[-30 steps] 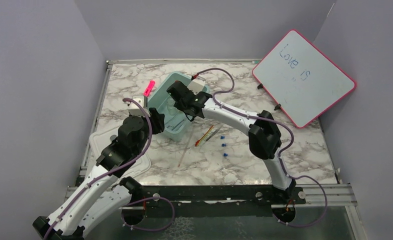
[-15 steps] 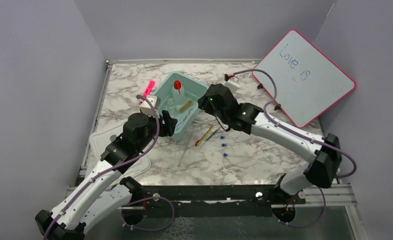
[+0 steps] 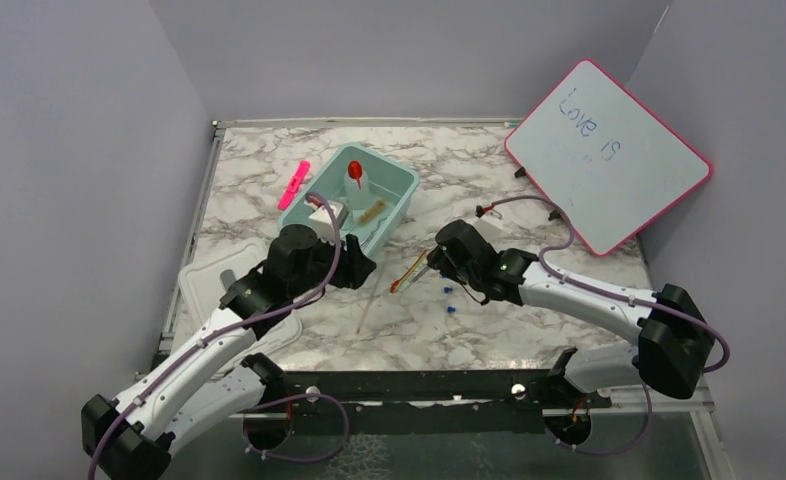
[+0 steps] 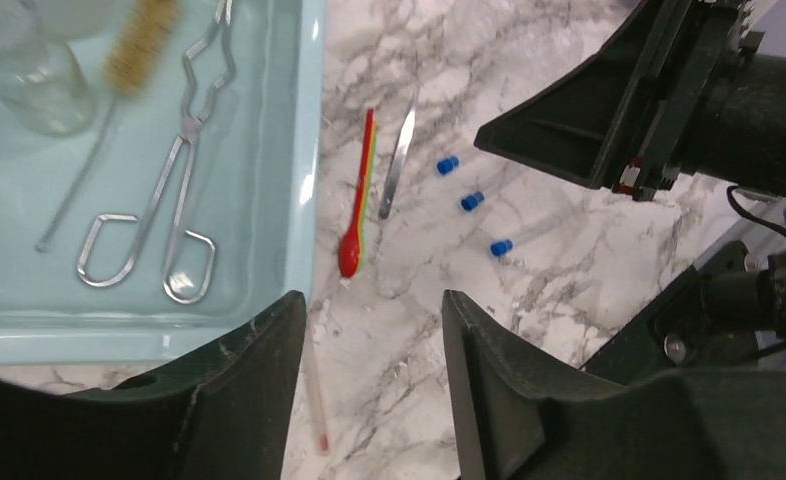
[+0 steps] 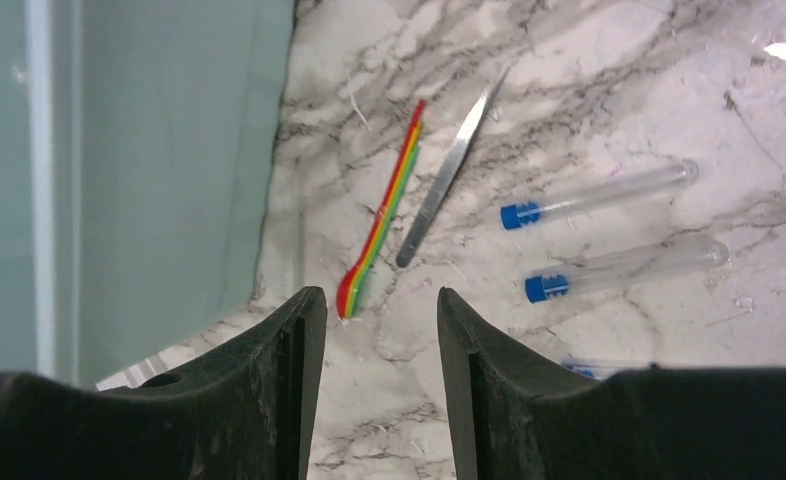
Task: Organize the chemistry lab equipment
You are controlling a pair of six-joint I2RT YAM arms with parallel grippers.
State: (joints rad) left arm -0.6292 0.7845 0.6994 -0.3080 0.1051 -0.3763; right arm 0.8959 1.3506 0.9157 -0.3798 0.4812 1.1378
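So, both pincers are released, nothing in either. The left pincer (image 4: 369, 320) hangs over the teal bin's (image 4: 309, 120) near rim; the right pincer (image 5: 379, 300) hovers low over the marble tabletop (image 5: 619, 80) just beside the bin. In the bin I see metal tongs (image 4: 185, 128), a tan-bristled brush (image 4: 134, 50), a small glass vessel (image 4: 34, 85) and a red-capped wash bottle. Out on the tabletop there's a red-yellow-green scoop (image 5: 383, 205) beside metal tweezers (image 5: 452, 168), blue-capped tubes (image 5: 599, 192) past those, and a thin clear rod (image 4: 315, 400).
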